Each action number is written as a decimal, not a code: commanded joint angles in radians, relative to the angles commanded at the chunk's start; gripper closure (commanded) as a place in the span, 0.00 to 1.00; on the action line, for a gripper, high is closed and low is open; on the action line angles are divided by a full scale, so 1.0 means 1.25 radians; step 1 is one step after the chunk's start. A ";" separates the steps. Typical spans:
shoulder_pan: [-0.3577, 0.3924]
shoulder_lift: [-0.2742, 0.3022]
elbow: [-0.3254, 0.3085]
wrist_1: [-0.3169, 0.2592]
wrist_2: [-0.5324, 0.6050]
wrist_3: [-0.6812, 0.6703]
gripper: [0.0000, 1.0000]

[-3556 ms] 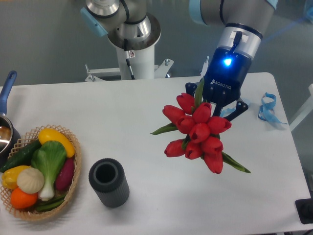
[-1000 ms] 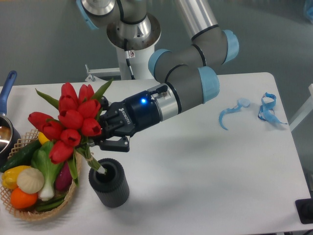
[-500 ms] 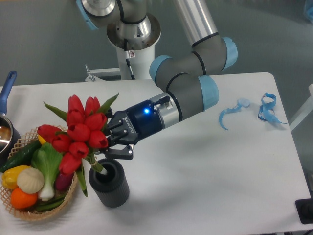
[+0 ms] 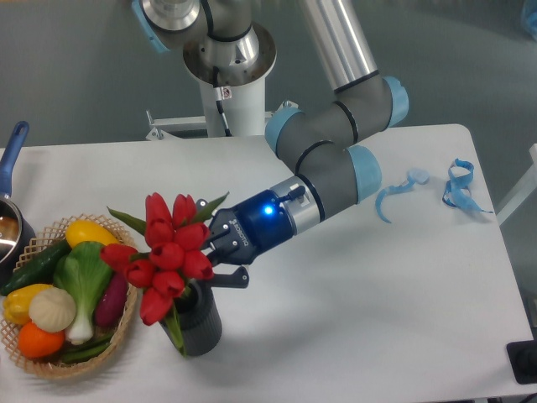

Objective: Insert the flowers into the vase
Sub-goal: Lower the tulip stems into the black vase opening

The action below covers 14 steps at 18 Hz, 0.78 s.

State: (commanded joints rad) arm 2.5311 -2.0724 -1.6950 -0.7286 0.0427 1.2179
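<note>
**Surfaces and finishes**

The flowers (image 4: pixel 168 256) look like smooth, slightly glossy plastic. The vase (image 4: pixel 198 323) is matt dark grey with ribbed sides. The basket (image 4: pixel 126 315) is rough woven wicker. The table (image 4: pixel 352 319) is matt white, and the gripper (image 4: pixel 220 256) is glossy blue with black parts.

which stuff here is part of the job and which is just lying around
Job: flowers, vase, gripper.
Lying about: basket of toy vegetables, pan, blue ribbons.

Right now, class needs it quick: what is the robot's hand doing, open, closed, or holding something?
Hand: closed on the flowers, their stems down in the vase.
</note>
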 joint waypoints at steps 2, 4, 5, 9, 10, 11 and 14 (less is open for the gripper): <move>0.000 -0.005 -0.006 0.000 0.006 0.012 0.75; -0.001 -0.006 -0.016 0.000 0.008 0.015 0.75; -0.002 -0.007 -0.017 0.000 0.008 0.018 0.74; -0.004 -0.009 -0.033 0.000 0.014 0.021 0.74; -0.004 -0.012 -0.033 0.000 0.022 0.022 0.74; -0.005 -0.016 -0.033 0.000 0.025 0.026 0.72; -0.005 -0.031 -0.032 0.000 0.027 0.047 0.56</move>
State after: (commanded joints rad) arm 2.5249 -2.1107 -1.7349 -0.7286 0.0767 1.2762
